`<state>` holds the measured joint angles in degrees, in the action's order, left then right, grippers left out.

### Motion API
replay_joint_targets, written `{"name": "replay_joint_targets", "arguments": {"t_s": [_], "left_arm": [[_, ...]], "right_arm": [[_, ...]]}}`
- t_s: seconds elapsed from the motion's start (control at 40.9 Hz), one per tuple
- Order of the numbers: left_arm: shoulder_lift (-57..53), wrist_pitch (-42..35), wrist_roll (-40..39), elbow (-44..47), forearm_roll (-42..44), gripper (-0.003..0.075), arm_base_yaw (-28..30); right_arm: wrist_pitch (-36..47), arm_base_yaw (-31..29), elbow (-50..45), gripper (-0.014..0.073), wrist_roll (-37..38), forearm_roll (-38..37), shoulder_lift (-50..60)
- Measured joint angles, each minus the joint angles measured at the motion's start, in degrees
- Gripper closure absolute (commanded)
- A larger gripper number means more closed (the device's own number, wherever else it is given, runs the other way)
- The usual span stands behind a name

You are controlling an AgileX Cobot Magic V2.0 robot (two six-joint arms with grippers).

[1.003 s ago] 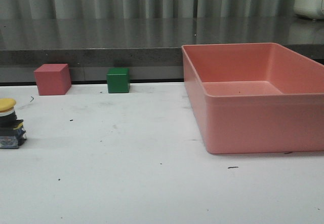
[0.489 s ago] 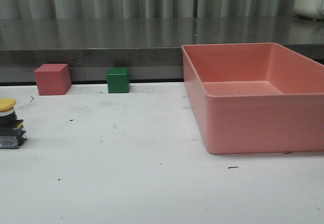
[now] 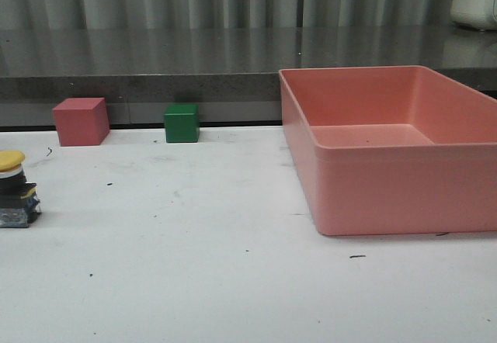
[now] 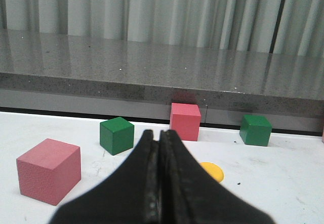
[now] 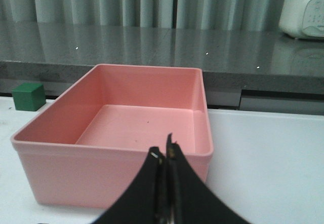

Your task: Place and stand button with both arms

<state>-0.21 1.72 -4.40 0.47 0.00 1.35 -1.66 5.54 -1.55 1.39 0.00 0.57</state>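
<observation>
The button (image 3: 14, 189) stands upright at the far left edge of the front view, yellow cap on top of its black and blue body. In the left wrist view only its yellow cap (image 4: 212, 171) shows, just past and beside the fingers. My left gripper (image 4: 160, 135) is shut and empty. My right gripper (image 5: 164, 153) is shut and empty, in front of the pink bin's near wall. Neither arm shows in the front view.
A large pink bin (image 3: 388, 180) fills the right side (image 5: 45, 143). A pink cube (image 3: 80, 121) and a green cube (image 3: 182, 122) sit at the table's back edge. The left wrist view shows two pink cubes (image 4: 49, 170) (image 4: 185, 121) and two green cubes (image 4: 117, 135) (image 4: 255, 129).
</observation>
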Motion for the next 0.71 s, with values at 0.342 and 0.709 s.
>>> {"name": "replay_joint_targets", "arguments": {"t_s": [0.342, 0.709], "left_arm": [[0.0, 0.0, 0.0, 0.0, 0.0, 0.074, 0.0], [0.0, 0.0, 0.0, 0.0, 0.0, 0.074, 0.0]], "right_arm": [[0.79, -0.92, 0.0, 0.0662, 0.0, 0.0, 0.0], [0.79, -2.28, 0.0, 0.0662, 0.0, 0.0, 0.0]]}}
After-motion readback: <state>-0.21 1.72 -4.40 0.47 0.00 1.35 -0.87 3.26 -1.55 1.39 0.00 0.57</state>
